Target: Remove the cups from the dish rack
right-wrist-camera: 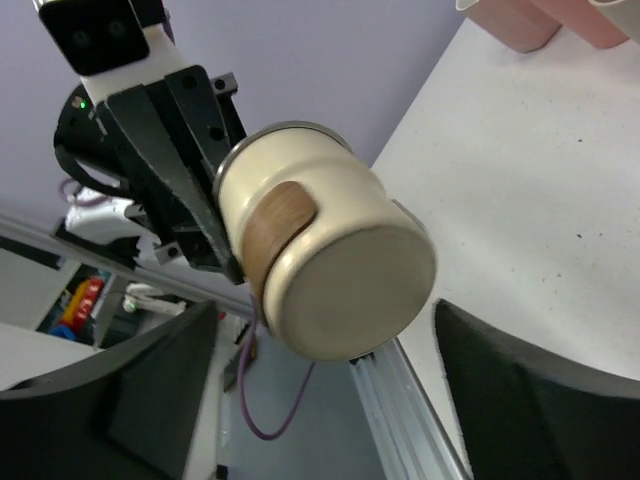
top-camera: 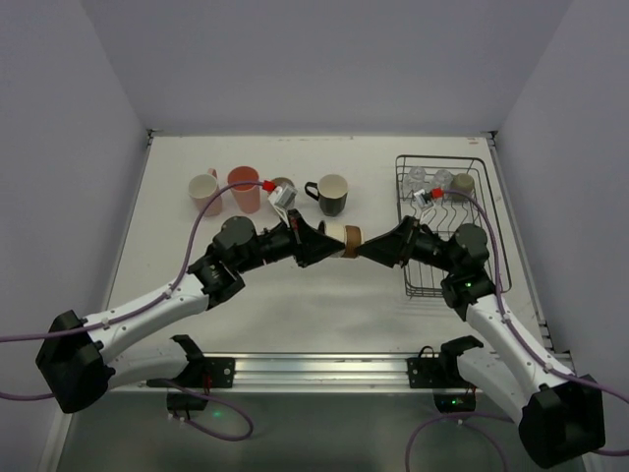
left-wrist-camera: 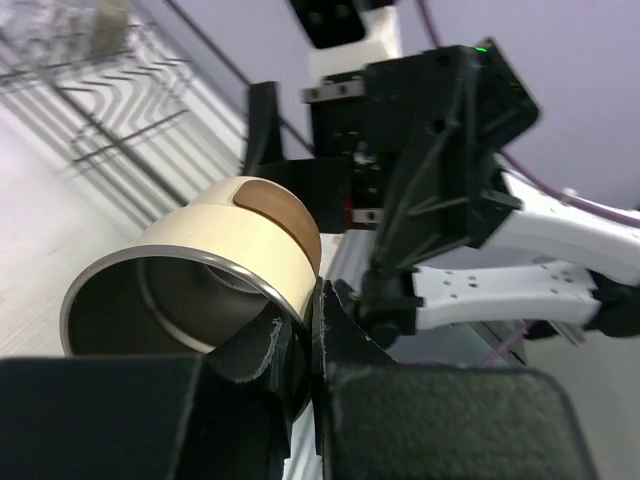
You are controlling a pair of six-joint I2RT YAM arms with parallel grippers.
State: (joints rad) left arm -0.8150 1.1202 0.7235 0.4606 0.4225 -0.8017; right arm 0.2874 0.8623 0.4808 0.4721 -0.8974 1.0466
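White table (top-camera: 295, 295), silver rail (top-camera: 314, 369) along its near edge, pale lilac walls (top-camera: 324, 59) around

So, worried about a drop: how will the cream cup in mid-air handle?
The cup is probably stiff: its metal rim shows no bend where the left hand pinches it. The smooth wall may slip. Its round body would likely roll if laid sideways.

Cream cup (top-camera: 350, 237), brown patch on its wall, steel-lined inside: held above the desk (top-camera: 295, 295) at centre, lying sideways, rim pinched by the left claw (top-camera: 335, 240).

Upright in a row at the far side: pale pink mug (top-camera: 203, 189), salmon tumbler (top-camera: 243, 189), small olive-grey mug (top-camera: 283, 186), black mug (top-camera: 332, 195) with cream inside.

Dish rack (top-camera: 402, 202) of dark wire at right, with clear glasses (top-camera: 425, 178) and a tan cup (top-camera: 463, 184) at its far end.
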